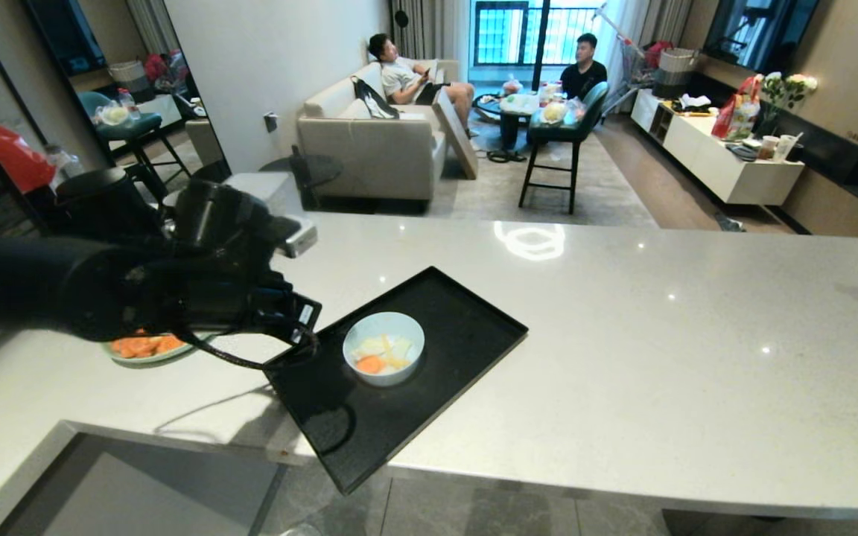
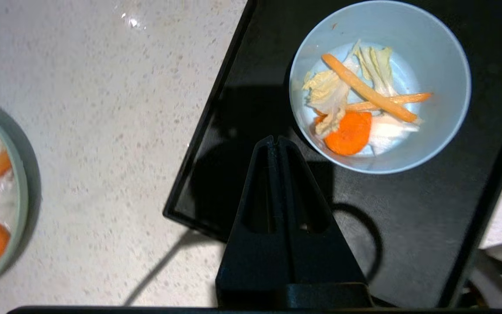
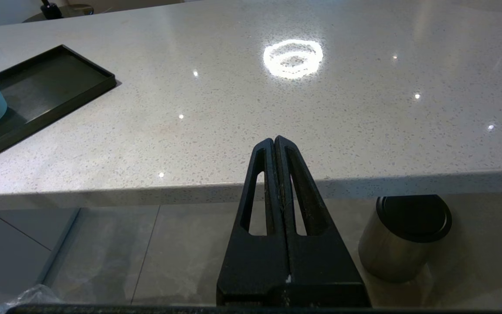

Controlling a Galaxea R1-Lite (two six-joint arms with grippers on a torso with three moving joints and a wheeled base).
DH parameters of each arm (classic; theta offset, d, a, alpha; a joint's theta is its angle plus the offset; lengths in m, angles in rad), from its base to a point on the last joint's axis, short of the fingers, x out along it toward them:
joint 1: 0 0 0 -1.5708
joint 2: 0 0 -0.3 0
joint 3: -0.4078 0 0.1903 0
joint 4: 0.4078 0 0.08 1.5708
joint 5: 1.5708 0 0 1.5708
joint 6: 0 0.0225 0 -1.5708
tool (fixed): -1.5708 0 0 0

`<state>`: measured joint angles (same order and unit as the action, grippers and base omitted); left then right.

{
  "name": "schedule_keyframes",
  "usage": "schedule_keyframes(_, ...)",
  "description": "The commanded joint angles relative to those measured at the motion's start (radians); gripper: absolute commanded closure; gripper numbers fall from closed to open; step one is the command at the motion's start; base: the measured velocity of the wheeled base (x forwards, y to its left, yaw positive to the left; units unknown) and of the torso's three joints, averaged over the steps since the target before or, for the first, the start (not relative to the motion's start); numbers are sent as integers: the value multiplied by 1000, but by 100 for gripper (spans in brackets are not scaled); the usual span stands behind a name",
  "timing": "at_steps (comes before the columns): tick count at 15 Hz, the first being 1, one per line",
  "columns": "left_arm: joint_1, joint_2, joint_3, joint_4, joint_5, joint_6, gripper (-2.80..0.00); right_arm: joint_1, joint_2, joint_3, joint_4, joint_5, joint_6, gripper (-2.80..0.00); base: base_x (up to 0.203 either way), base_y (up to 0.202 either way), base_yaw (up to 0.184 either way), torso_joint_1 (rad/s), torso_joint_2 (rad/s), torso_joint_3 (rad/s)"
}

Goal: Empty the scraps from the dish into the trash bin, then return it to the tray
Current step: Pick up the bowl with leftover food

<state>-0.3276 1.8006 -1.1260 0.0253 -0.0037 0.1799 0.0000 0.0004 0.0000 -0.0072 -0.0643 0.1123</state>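
A: Black tray (image 1: 466,327) juts over the counter's near edge; on it sits one pale-blue dish (image 1: 383,348), upright, holding scraps (image 2: 355,104).

B: Handling?

A: Probably light, rigid, smooth, so slippery; pinch the rim. The left gripper (image 2: 276,140) hangs over the tray just beside it, jaws pressed together, empty.

B: Counts?

A: One dish, one tray, one green plate (image 1: 147,348) beyond, two people seated farther off.
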Motion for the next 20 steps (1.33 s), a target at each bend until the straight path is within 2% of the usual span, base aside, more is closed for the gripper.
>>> schedule_keyframes(1, -27, 74, -35, 1, 16, 43, -280, 0, 0, 0, 0, 0, 1, 0, 0, 0, 0, 0, 0, 0)
schedule_keyframes(4, -50, 107, -65, 2, 19, 51, -280, 0, 0, 0, 0, 0, 0, 0, 0, 0, 0, 0, 0, 0)
schedule_keyframes(7, -56, 169, -138, 5, 19, 120, -280, 0, 1, 0, 0, 0, 0, 0, 0, 0, 0, 0, 0, 0)
schedule_keyframes(12, -62, 273, -253, 10, 41, 196, -280, 0, 1, 0, 0, 0, 1, 0, 0, 0, 0, 0, 0, 0)
schedule_keyframes(13, -62, 288, -275, 29, 43, 205, -280, 0, 0, 0, 0, 0, 0, 0, 0, 0, 0, 0, 0, 0)
schedule_keyframes(16, -59, 312, -370, 189, 52, 218, -280, 0, 0, 0, 0, 0, 0, 0, 0, 0, 0, 0, 0, 0)
schedule_keyframes(20, -30, 352, -423, 234, 73, 326, -280, 0, 0, 0, 0, 0, 1, 0, 0, 0, 0, 0, 0, 0)
